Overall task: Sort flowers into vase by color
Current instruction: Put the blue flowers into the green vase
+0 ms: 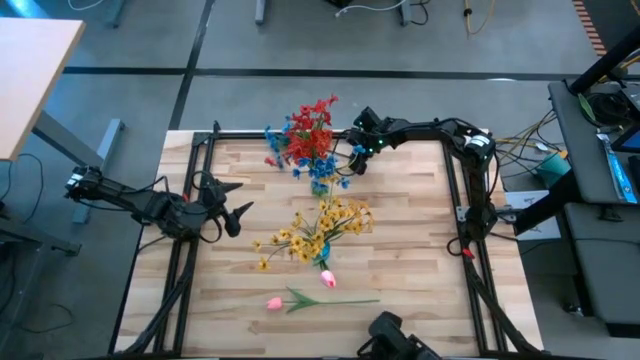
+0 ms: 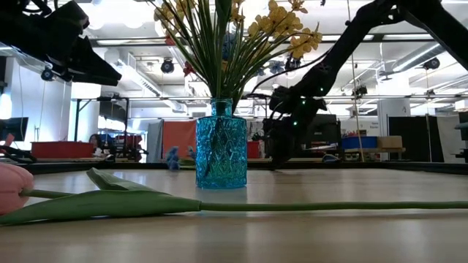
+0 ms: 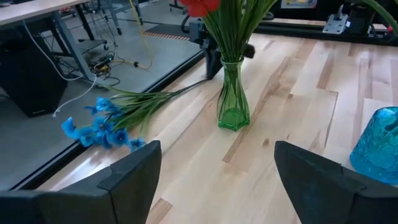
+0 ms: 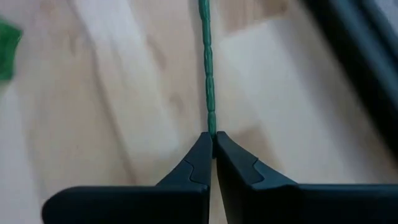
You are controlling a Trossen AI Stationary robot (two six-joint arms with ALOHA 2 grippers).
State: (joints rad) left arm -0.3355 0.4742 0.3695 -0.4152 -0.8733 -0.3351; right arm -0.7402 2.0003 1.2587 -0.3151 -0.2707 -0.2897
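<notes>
At the table's far right, the right gripper pinches a thin green stem — running straight ahead of its fingertips — while the spread left gripper waits well apart.

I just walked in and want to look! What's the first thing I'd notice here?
The bright flowers: a yellow bunch in a blue glass vase mid-table, and red flowers in a green vase toward the far edge. A pink tulip lies flat near the front, while the right gripper pinches a thin green stem.
</notes>
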